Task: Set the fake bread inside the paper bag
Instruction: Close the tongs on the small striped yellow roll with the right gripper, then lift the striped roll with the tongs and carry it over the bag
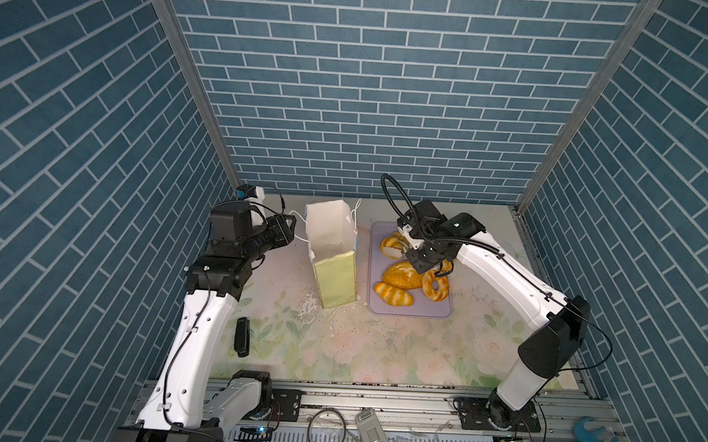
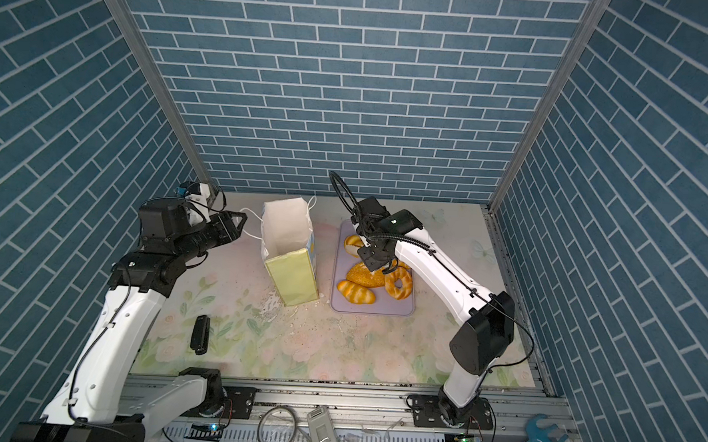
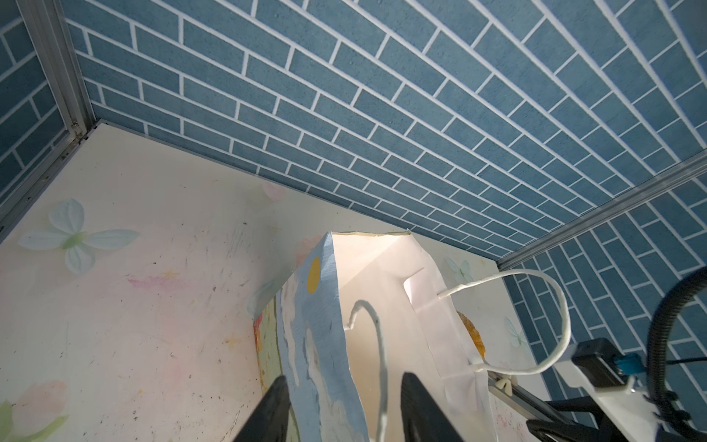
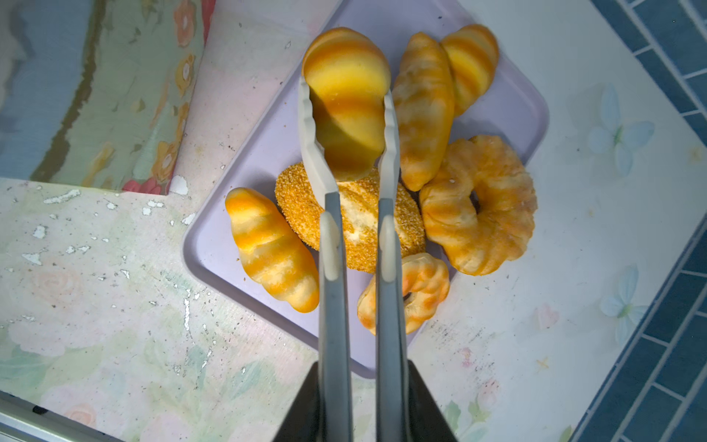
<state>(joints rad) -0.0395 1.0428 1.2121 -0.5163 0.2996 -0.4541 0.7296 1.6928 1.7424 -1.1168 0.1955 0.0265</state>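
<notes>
Tongs of grey metal (image 4: pixel 333 306), clamped by the right gripper (image 4: pixel 362 405), are pinched on a striped golden roll (image 4: pixel 346 95); left gripper (image 3: pixel 346 405) jaws are held apart at nine o'clock of the yellow-green paper bag (image 1: pixel 334 279), its floor hidden.

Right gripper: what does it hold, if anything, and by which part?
The right gripper grips tongs by their grey arms; their white tips pinch a striped roll at its sides.

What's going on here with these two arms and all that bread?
The right arm's fingers hold tongs that pinch one striped roll just above the lilac tray, where six more breads lie. The left arm's fingers stand open at the cord handle of the upright paper bag beside the tray. The roll is not yet in the bag.
</notes>
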